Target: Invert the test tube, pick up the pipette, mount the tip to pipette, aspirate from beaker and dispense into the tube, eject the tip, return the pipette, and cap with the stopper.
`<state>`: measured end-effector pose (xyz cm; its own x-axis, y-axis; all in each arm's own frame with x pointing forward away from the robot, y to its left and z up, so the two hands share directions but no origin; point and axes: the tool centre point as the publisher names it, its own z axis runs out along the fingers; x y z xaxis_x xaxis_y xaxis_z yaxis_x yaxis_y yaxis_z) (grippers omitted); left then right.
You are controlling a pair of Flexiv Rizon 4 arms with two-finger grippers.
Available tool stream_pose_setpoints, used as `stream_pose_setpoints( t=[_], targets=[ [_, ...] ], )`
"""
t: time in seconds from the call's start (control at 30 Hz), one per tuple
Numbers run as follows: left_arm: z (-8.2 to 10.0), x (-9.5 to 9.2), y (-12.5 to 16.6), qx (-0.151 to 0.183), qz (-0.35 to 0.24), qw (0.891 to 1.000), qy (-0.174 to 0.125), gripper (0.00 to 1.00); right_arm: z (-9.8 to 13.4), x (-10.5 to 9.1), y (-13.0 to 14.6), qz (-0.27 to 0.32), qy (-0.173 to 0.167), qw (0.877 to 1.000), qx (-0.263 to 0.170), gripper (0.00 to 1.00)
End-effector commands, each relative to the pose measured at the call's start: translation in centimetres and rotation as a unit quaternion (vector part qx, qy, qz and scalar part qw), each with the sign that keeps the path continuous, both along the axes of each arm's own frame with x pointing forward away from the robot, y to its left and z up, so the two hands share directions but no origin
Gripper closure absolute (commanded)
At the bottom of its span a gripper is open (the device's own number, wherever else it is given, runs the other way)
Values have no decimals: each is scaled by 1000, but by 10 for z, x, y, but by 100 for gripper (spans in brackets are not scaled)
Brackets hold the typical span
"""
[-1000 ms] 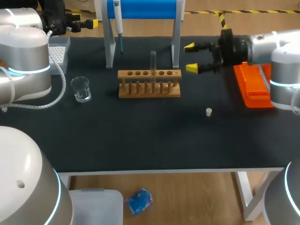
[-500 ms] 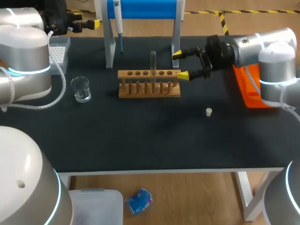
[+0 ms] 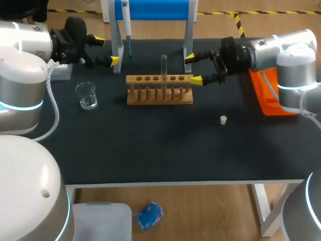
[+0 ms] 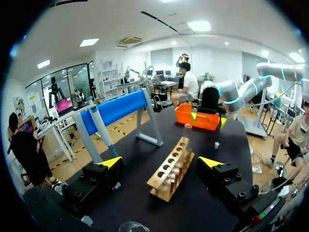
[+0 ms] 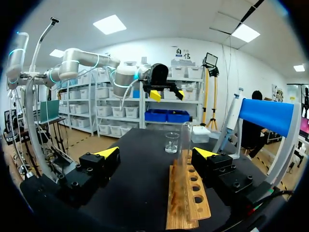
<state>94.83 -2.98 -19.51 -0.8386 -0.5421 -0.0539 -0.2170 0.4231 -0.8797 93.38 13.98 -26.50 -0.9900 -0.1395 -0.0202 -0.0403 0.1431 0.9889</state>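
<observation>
1. Stopper (image 3: 223, 119), small and white, lies alone on the black table (image 3: 150, 150), right of centre in the head view and nearest to me.
2. Glass beaker (image 3: 86, 95) stands at centre left, well apart from the wooden rack (image 3: 159, 98).
3. That rack sits mid-frame, and the test tube (image 3: 163, 65) stands upright in one of its middle holes. I can't make out which end is up.
4. My right gripper (image 3: 192, 69) hangs at the rack's right end with its fingers spread wide, holding nothing. In its wrist view the tube stands ahead of the gap.
5. An orange tray (image 3: 268, 95) lies at the right edge, under that arm.
6. My left gripper (image 3: 107, 50) is at upper left, fingers wide and empty, just beside the stand's left leg.
7. Farthest off, the pipette (image 3: 126, 22) hangs on the blue stand (image 3: 153, 10) at top centre.
</observation>
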Motion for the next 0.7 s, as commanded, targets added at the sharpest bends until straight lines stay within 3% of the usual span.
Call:
stream_pose_setpoints(
  t=[0.03,0.27,0.37,0.53,0.7],
  targets=[
    [8,-7,2,17,2,1000,12,0,0,1,0,1,0,1000,0,0],
    [8,-7,2,17,2,1000,12,0,0,1,0,1,0,1000,0,0],
    [-2,-4,-10,-1,-15,1000,11,0,0,1,0,1,0,1000,0,0],
    [-24,-25,-37,-53,-51,997,-1,0,0,1,0,1,0,1000,0,0],
    [-40,-40,-52,-41,-61,997,3,0,0,1,0,1,0,1000,0,0]
  ],
)
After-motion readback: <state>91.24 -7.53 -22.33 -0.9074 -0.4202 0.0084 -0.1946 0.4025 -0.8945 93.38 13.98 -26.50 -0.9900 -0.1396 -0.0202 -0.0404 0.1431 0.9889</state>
